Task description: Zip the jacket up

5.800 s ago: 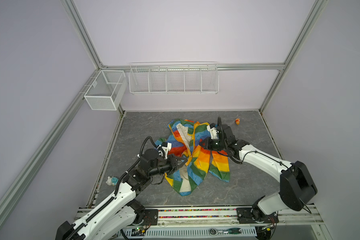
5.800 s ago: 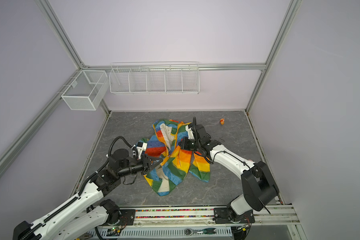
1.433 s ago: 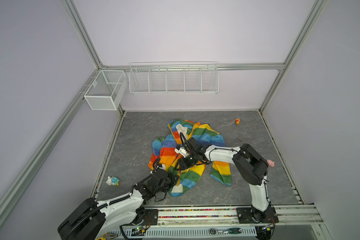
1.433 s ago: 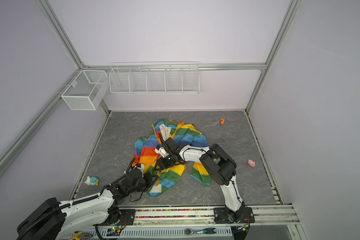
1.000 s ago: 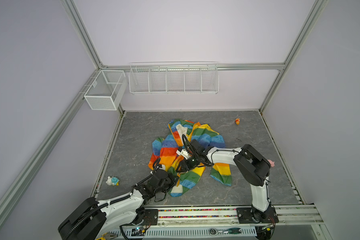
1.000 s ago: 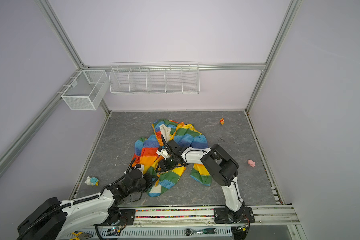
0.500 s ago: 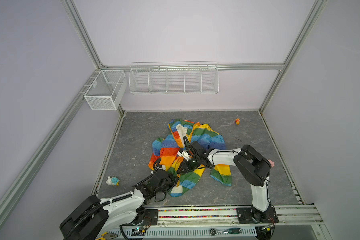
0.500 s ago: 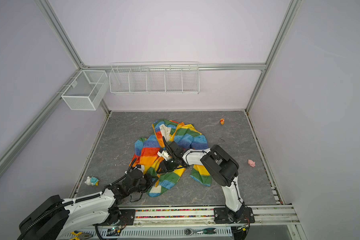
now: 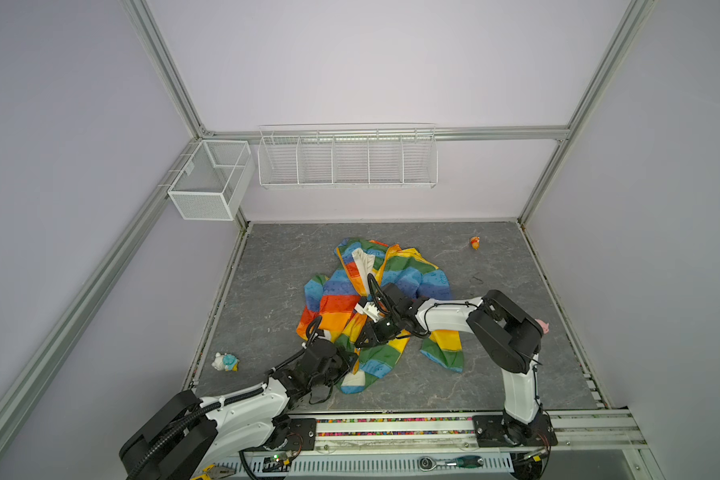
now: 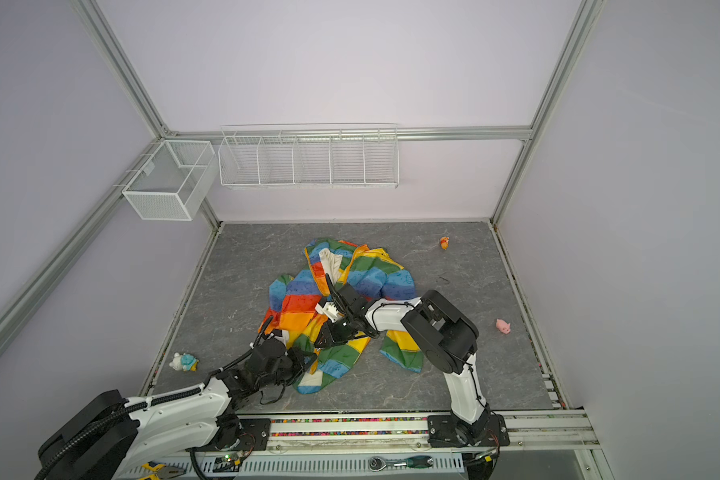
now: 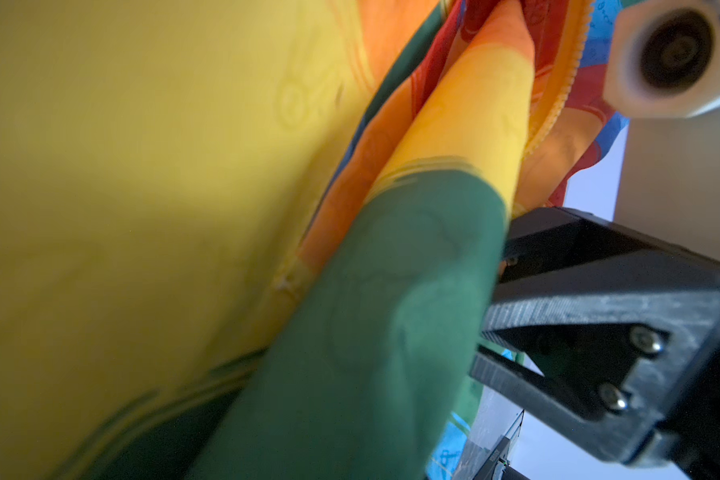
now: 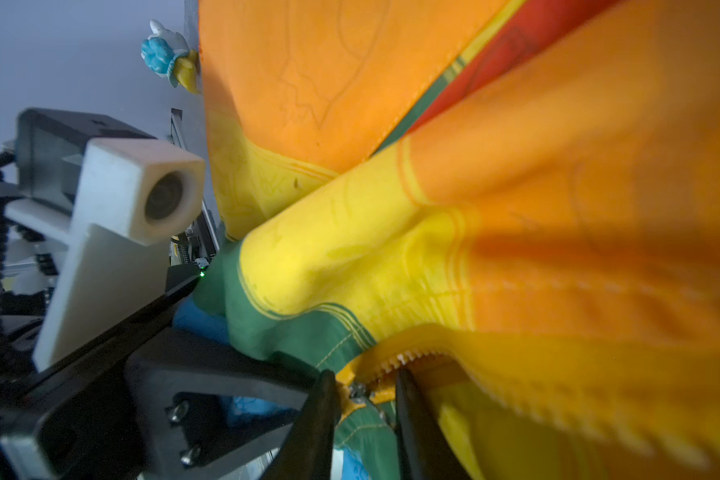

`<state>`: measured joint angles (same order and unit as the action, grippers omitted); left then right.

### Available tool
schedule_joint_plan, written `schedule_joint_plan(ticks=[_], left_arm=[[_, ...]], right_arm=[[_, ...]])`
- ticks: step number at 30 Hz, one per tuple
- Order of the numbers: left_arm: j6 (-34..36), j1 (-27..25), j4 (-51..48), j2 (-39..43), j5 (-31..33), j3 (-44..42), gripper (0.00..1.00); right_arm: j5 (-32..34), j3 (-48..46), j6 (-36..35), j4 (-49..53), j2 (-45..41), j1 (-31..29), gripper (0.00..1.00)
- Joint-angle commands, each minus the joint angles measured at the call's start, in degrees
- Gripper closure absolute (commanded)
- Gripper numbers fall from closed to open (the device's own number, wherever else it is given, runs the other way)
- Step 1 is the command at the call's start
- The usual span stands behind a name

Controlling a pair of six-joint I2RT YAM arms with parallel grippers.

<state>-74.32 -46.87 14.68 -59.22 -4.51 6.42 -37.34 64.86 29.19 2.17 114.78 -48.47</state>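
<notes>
Both arms work a crumpled rainbow jacket [image 9: 395, 270] at the middle of the grey table [image 9: 275, 266]. The left arm [image 9: 242, 411] lies low and stretched out from the near left. Its left gripper [image 9: 350, 361] is at the jacket's near hem, jaws closed, with green and yellow cloth bunched against its black fingers [image 11: 578, 291]. The right arm [image 9: 445, 318] rises from the near right and folds sharply at the elbow, its forearm reaching left over the garment. The right gripper [image 9: 362, 340] tips down onto the yellow and green stripes, just beyond the left one.

In the right wrist view, its fingers [image 12: 321, 411] stand narrowly apart either side of the end of the orange-yellow zipper strip [image 12: 408, 357]. Whether they press it cannot be told. The left fingertips are buried under a green fold, the right forearm covers part of the jacket, and the closest cloth is blurred in both wrist views.
</notes>
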Motion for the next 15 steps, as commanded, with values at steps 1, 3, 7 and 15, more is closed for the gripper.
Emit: schedule_joint_plan(ticks=[1, 3, 7, 15], left_arm=[[0.2, 0.3, 0.5, -0.4, 0.5, -0.9, 1.00], [0.2, 0.3, 0.6, -0.3, 0.5, -0.9, 1.00], [0.2, 0.3, 0.6, -0.1, 0.4, -0.9, 1.00], [0.3, 0.3, -1.4, 2.3, 0.2, -0.2, 1.00]], right_arm=[[-0.1, -0.7, 0.1, 0.5, -1.3, -0.5, 0.74], [0.2, -0.6, 0.2, 0.6, -1.2, -0.5, 0.76], [1.6, -0.1, 0.1, 1.7, -1.1, -0.5, 0.81], [7.0, 1.8, -0.8, 6.2, -2.3, -0.5, 0.93]])
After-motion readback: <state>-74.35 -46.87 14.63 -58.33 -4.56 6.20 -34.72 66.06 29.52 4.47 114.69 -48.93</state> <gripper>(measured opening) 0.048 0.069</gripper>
